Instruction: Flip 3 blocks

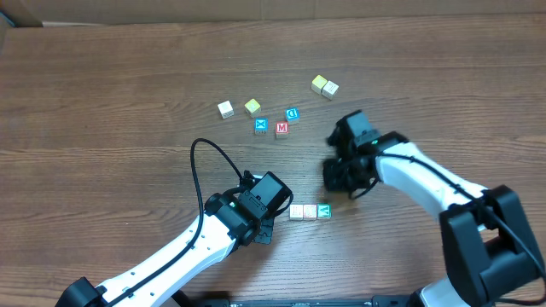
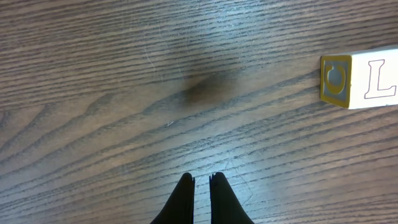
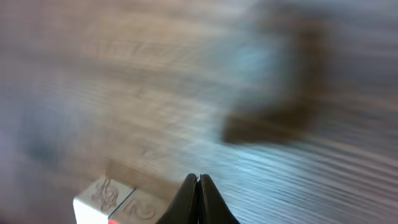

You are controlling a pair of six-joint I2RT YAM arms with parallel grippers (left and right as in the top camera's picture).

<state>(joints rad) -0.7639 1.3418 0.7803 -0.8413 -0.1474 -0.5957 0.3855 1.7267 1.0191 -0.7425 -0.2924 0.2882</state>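
Three blocks lie in a row near the table's front: two pale ones [image 1: 296,211] [image 1: 310,211] and one with a green face [image 1: 324,211]. My left gripper [image 1: 266,228] hovers just left of the row. In the left wrist view its tips [image 2: 201,178] are shut on nothing, and a block with a yellow-framed face and an outlined L [image 2: 359,81] lies off to the right. My right gripper [image 1: 339,181] is up and right of the row. Its tips [image 3: 199,178] are shut and empty in the blurred right wrist view, with two pale carved blocks [image 3: 106,196] [image 3: 144,210] at lower left.
Farther back lie other cubes: a white one [image 1: 225,109], a yellow-green one [image 1: 252,107], a blue X [image 1: 260,126], a red M [image 1: 281,130], a blue D [image 1: 292,113] and a pale pair [image 1: 324,86]. A black cable [image 1: 198,170] loops off the left arm.
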